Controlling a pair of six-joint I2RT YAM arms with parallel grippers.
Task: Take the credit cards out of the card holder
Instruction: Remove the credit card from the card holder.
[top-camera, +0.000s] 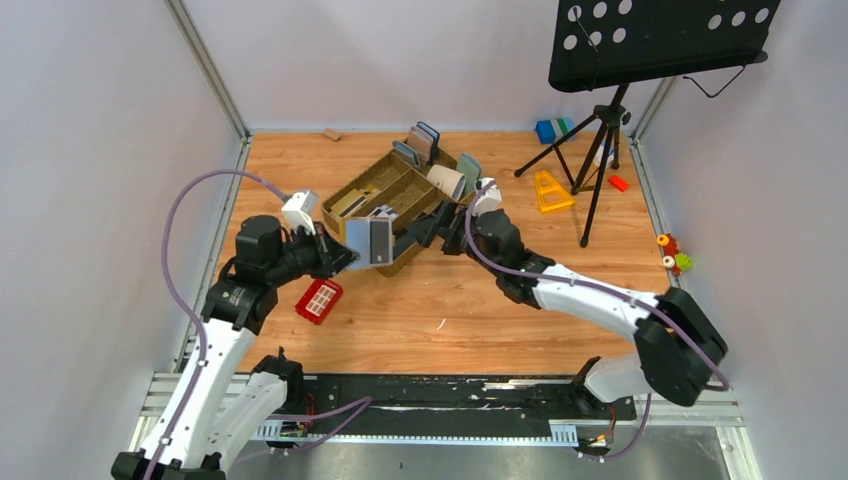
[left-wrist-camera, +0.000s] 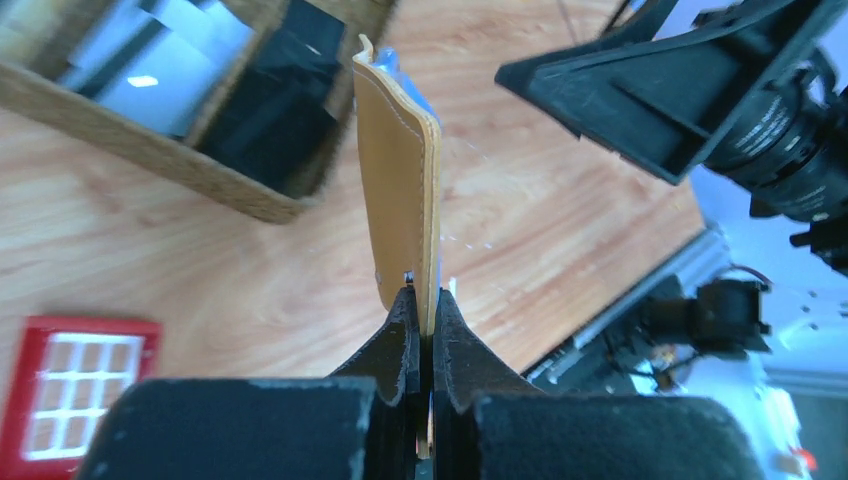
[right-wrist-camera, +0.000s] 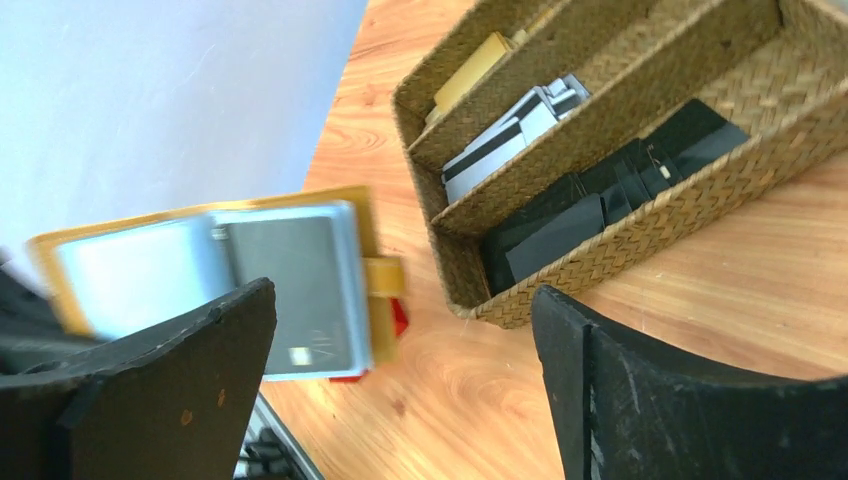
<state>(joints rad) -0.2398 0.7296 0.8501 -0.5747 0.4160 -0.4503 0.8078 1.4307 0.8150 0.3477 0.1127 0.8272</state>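
The card holder (top-camera: 366, 241) is a mustard-yellow wallet held open and upright above the table, its grey-blue lining facing the right arm. My left gripper (top-camera: 347, 257) is shut on its left edge; the left wrist view shows the wallet (left-wrist-camera: 400, 180) edge-on between the closed fingers (left-wrist-camera: 425, 312). A grey credit card (right-wrist-camera: 288, 290) sits in the wallet's right half and also shows in the top view (top-camera: 381, 241). My right gripper (top-camera: 418, 232) is open wide and empty, just right of the wallet. In the right wrist view its gripper (right-wrist-camera: 400, 345) faces the wallet (right-wrist-camera: 70, 262), apart from it.
A wicker tray (top-camera: 352, 190) with compartments holding cards and black slabs stands just behind the wallet; its woven wall shows in the right wrist view (right-wrist-camera: 640, 225). A small red basket (top-camera: 319, 300) lies front left. A music stand tripod (top-camera: 600, 150) and a yellow triangle (top-camera: 551, 190) stand back right.
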